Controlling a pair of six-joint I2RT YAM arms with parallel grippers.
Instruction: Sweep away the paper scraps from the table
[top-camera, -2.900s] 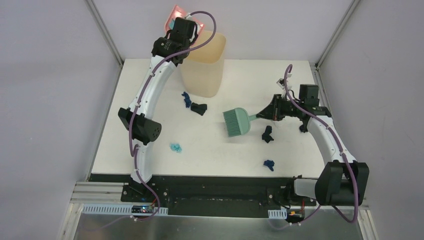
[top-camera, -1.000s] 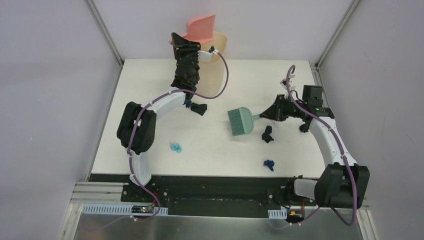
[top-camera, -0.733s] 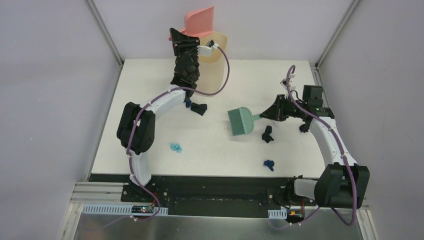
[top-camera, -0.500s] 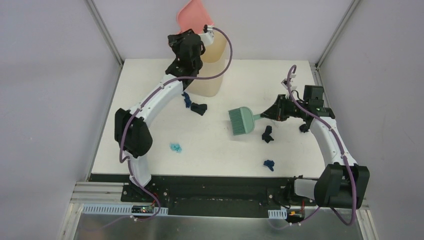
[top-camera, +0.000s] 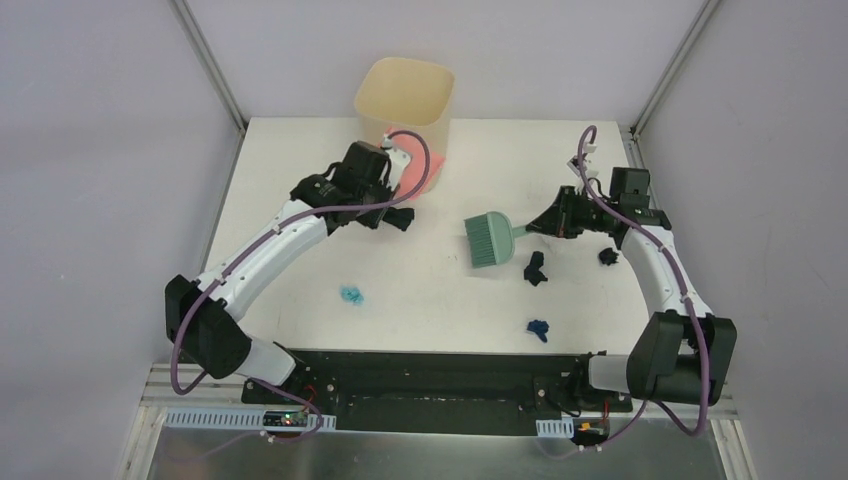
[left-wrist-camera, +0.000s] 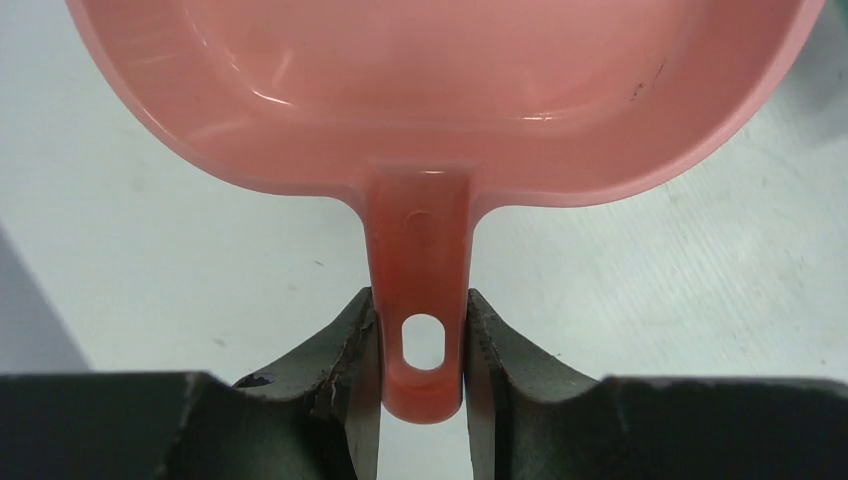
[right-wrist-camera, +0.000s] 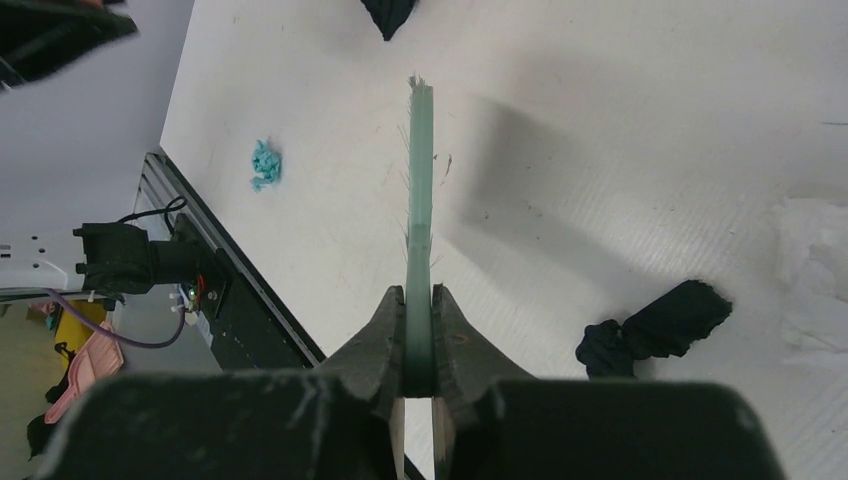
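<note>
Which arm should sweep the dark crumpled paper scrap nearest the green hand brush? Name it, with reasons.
Probably right. The right gripper is shut on the green hand brush, whose head is beside that dark crumpled paper scrap. The left gripper holds only the pink plastic dustpan, near the cream plastic bin.

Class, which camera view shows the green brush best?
Top external: the green brush shows its whole broad face and handle. The right wrist view sees it edge-on between the jaws; the left wrist view misses it.
</note>
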